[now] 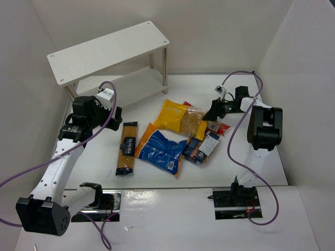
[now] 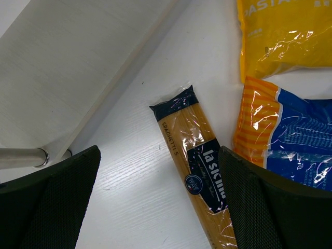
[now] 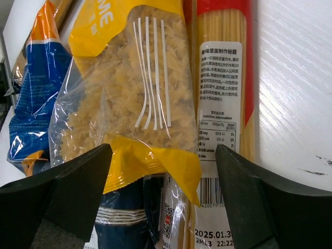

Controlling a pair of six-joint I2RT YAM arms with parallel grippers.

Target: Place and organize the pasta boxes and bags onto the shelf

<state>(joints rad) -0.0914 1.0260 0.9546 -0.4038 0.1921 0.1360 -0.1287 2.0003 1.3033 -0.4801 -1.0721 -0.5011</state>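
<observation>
White desk (image 1: 157, 180). Right hand (image 3: 161, 155), jaws apart, over right end of yellow-and-clear plastic bag of short pasta (image 3: 129, 104), mid-desk: likely light, soft, slippery film; pinch the flat seam. Left hand (image 2: 158, 153) wide apart above long orange-dark spaghetti packet (image 2: 194, 155).

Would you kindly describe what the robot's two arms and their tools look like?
Both the left arm and the right arm have white links and chunky black joint housings, and each carries a loose purple cable. The left tool and right tool have broad black fingers; the left ones show a fine mesh texture.
</observation>
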